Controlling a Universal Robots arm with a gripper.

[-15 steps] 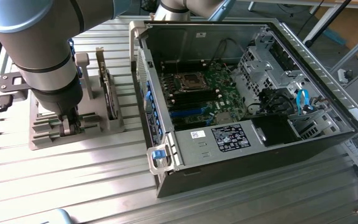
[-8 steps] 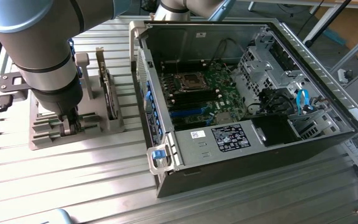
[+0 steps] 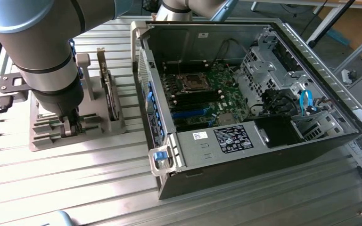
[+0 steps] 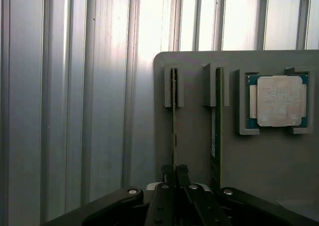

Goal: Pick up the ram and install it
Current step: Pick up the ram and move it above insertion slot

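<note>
The jaws are clenched: in the wrist view the two fingertips of the gripper (image 4: 175, 172) press from both sides on the thin top edge of the ram (image 4: 174, 121). The ram stands on edge in its narrow slot of the grey holder (image 4: 194, 136), and its far end sits inside the small guide block of that slot. It does not look lifted yet. How much of the stick lies behind the fingers is hidden, so I cannot tell if the grip is at its middle.

This is, in my judgement, the first risk. If the grip is off the middle, the stick can tilt when it goes up, and one end can jam in the guide block and drag the holder with it. The contact is only on a thin edge, so the stick may also slip or turn between the pads.

Just beside, in the next slot, stands a second ram stick. A sideways drift could knock it. The processor (image 4: 278, 100) lies further along in its own pocket and seems safe.

In the exterior view the open computer case (image 3: 168, 155) is apart from the holder, on the metal table (image 3: 74, 188). A stick held crooked would probably not meet the memory slots (image 3: 197, 100) squarely.
</note>
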